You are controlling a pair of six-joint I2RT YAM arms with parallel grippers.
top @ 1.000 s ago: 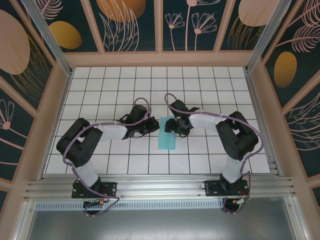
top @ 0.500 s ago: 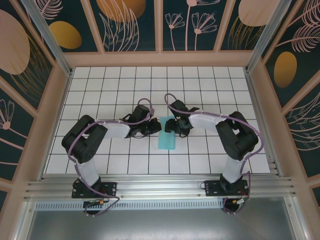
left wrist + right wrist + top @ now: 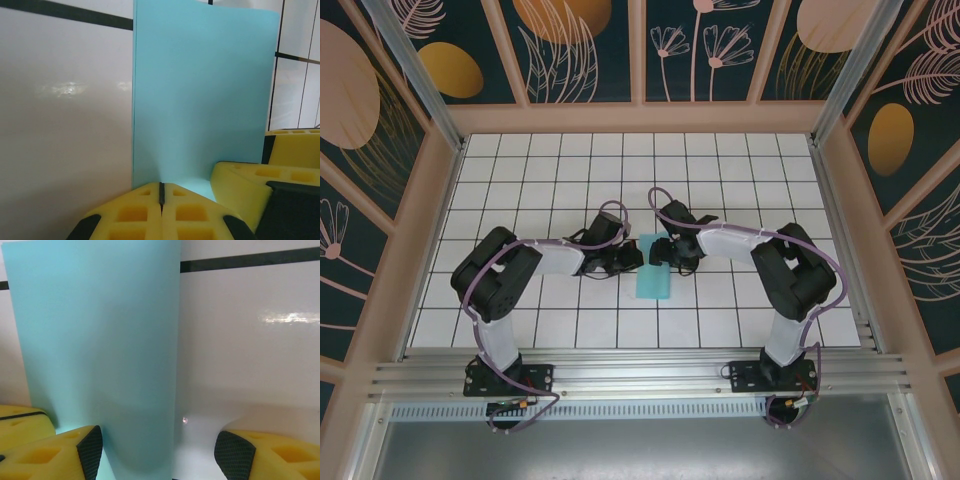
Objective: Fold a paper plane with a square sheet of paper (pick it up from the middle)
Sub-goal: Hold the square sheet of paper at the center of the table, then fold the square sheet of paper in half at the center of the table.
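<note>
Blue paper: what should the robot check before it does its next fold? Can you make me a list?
1. The paper is folded into a narrow rectangle and lies on the table: ok.
2. The left gripper is shut, with its tips at the paper's edge: ok.
3. The left gripper really pinches the paper rather than just touching it: cannot tell.
4. The right gripper is open, one finger over the paper and the other over bare tile: ok.
5. The folded layers line up neatly: cannot tell.
</note>
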